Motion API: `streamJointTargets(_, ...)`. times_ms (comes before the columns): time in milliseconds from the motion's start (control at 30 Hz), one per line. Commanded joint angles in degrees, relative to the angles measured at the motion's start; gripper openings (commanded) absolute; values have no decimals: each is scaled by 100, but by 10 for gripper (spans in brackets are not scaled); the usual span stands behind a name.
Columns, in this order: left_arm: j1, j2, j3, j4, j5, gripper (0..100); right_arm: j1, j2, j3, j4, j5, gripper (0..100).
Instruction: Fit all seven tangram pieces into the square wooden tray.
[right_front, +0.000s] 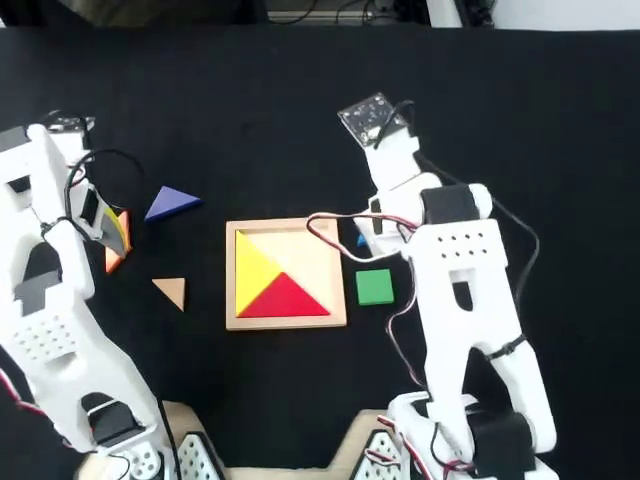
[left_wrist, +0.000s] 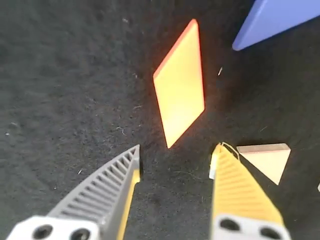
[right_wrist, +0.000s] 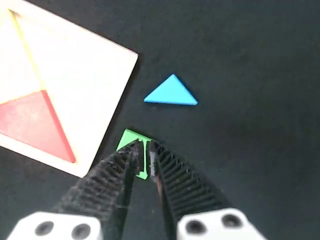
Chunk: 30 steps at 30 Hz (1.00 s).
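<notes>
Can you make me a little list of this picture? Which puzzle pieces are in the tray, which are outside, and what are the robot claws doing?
tray: square wooden tray, in the middle of the black table
pieces in tray: yellow triangle, red triangle
pieces outside, one side: green square, light blue triangle
pieces outside, other side: dark blue triangle, orange parallelogram, small wooden triangle
left gripper: open, close to the orange parallelogram
right gripper: shut, tips over the green square
</notes>
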Motion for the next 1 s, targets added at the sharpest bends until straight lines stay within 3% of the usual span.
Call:
streamJointTargets(0,-57,-26,-136,-70,79,232,-229,-198,215,-255,-123,29)
streamJointTargets(367,127,-105,840,-1125,589,230,-237,-198,470,-475,-123,28)
streamJointTargets(467,207,-114,919,-1363,1037,230,-246,-198,470,-475,-123,28)
streamJointTargets(833,57,-1178,857,-853,1635,232,-264,-198,479,-492,-123,26)
streamJointTargets(967,48,-1204,1420,-1635,2075,232,-527,-171,567,-545,-123,26)
